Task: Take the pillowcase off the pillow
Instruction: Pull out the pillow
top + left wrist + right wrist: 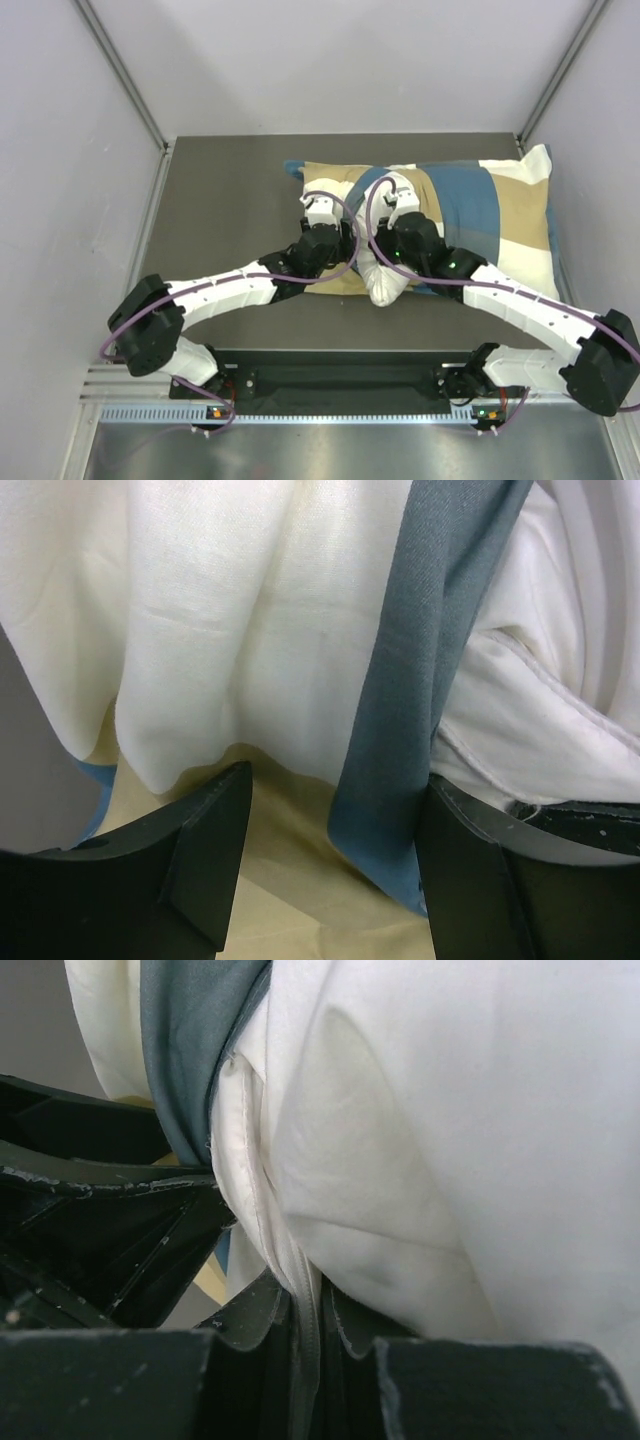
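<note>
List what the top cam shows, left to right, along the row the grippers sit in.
table → left gripper, open → right gripper, shut on the pillow → uncovered right part of the pillowcase, blue check then tan.

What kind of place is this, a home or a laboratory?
Probably a laboratory robot cell, not a home: plain white panels enclose a dark table, and a left arm and right arm bolted at its edge handle a pillow.

A: What kind of place?
B: Robot lab cell. Plain grey panels [60,150] on three sides, dark table [230,190], left arm [230,290] and right arm [530,310] bolted to black base plate [340,378] by slotted aluminium rail [300,412].
A: Agreed, test rig.
</note>
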